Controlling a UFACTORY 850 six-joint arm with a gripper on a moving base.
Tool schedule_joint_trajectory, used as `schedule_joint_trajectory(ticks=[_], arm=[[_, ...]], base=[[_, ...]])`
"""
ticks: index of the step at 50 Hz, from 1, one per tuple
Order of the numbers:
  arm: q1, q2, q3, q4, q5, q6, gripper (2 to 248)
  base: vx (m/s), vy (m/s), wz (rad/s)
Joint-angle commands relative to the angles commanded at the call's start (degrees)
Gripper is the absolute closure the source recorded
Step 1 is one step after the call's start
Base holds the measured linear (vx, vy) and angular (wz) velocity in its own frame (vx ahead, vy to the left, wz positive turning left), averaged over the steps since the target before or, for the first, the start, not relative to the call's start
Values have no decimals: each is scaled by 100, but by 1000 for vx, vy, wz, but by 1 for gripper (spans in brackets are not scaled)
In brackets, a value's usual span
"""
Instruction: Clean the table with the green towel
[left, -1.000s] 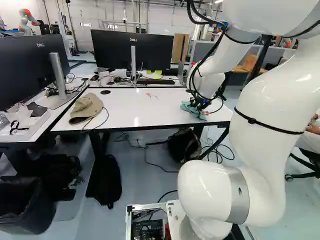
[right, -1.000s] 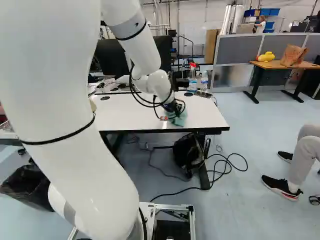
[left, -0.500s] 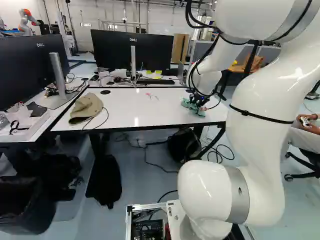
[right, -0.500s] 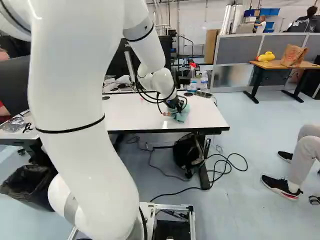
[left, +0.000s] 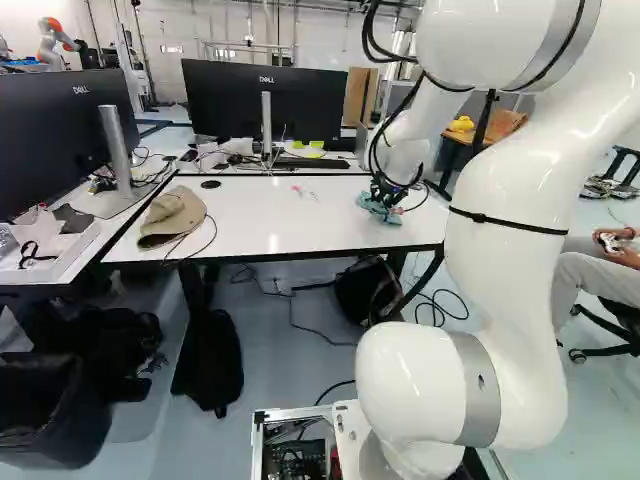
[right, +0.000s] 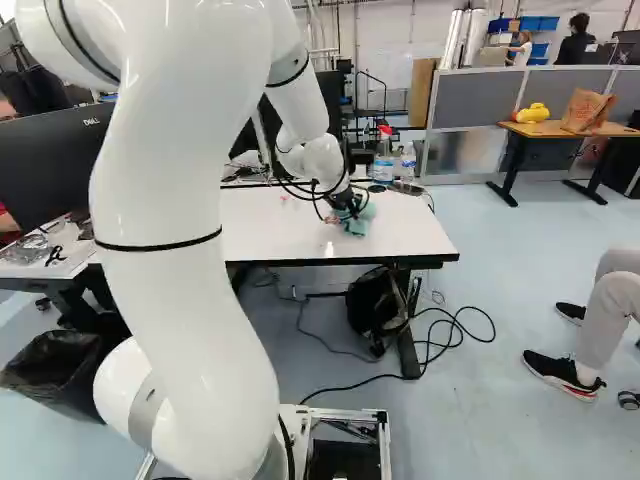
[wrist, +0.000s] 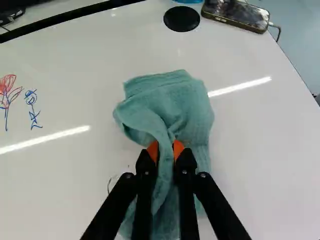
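Observation:
At the right part of the white table (left: 290, 225), my gripper (left: 388, 203) is down at the tabletop in the left base view. The green towel (left: 372, 208) lies bunched under it. In the wrist view the gripper (wrist: 166, 150) is shut on a fold of the green towel (wrist: 175, 102), which is pinched between the orange pads while the rest spreads over the table ahead of and beneath the fingers. Red and blue marker drawings (wrist: 31, 107) show on the tabletop beside the towel. A faint curved mark is close by the fingers, partly hidden by them.
A beige cap (left: 172, 217) lies at the table's left end. A phone (wrist: 237, 14) and a black disc (wrist: 181, 19) are near the far right corner, with bottles (right: 384, 158) behind. Monitors (left: 262, 100) stand beyond. Another robot (left: 55, 42) is far back.
My arm has swung a little in the left base view and a lot in the right one, and the gripper has shifted slightly across the table and away from its near edge, carrying the towel. The base has not moved.

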Motion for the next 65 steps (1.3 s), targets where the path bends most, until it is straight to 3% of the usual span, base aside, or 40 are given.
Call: schedule_joint_trajectory(ticks=[17,65], arm=[[259,178,219,0,0,0,195],[874,1274,1487,0,0,0,195]], base=[[0,0,0],[0,0,0]])
